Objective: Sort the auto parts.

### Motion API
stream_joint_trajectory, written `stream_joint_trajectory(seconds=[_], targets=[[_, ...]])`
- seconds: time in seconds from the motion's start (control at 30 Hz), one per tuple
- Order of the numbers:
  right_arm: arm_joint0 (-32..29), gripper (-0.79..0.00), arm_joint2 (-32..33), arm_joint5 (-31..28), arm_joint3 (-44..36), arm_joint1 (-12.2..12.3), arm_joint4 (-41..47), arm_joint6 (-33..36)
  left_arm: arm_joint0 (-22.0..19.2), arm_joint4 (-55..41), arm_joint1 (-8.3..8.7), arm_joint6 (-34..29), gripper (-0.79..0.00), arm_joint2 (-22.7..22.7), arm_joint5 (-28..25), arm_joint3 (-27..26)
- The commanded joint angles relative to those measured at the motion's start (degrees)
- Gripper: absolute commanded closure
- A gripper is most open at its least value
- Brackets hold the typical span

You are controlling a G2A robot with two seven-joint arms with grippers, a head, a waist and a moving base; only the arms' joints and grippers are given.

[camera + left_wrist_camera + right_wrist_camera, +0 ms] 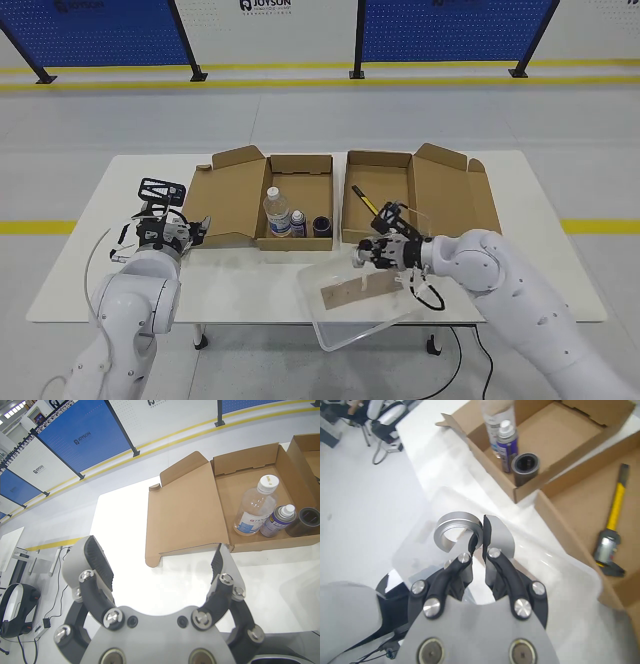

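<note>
Right gripper [481, 535] pinches a metal ring [456, 517] by its wall, one finger inside, above the clear tray [380, 312], probably for carrying to the right box, while the left gripper [155, 545] hangs wide open near the table's left end.

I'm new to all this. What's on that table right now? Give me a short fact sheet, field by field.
left box: clear bottle, spray can and dark cylinder, standing together
right box: yellow-handled tool lying flat
clear tray: at the near edge of the table, brown piece inside
right gripper: shut on a metal ring, above the tray
left gripper: open, empty, beside the left box
</note>
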Motion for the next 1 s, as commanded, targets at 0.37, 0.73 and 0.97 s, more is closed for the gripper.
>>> stream_joint_trajectory(seconds=[0.37, 0.73, 0.97], targets=[[11.37, 0.0, -2.91, 16.16, 8.75, -2.32, -13.95, 5.31, 0.0, 0.0, 0.0, 0.0, -0.785, 0.0, 0.0, 0.0], [19.2, 0.0, -12.05, 17.37, 25.91, -8.38, -11.79, 2.26, 0.0, 0.0, 0.0, 0.0, -0.785, 0.0, 0.0, 0.0], [23.26, 0.0, -16.73, 16.23, 35.42, -12.94, -8.96, 0.61, 0.0, 0.0, 0.0, 0.0, -0.785, 0.0, 0.0, 0.0]])
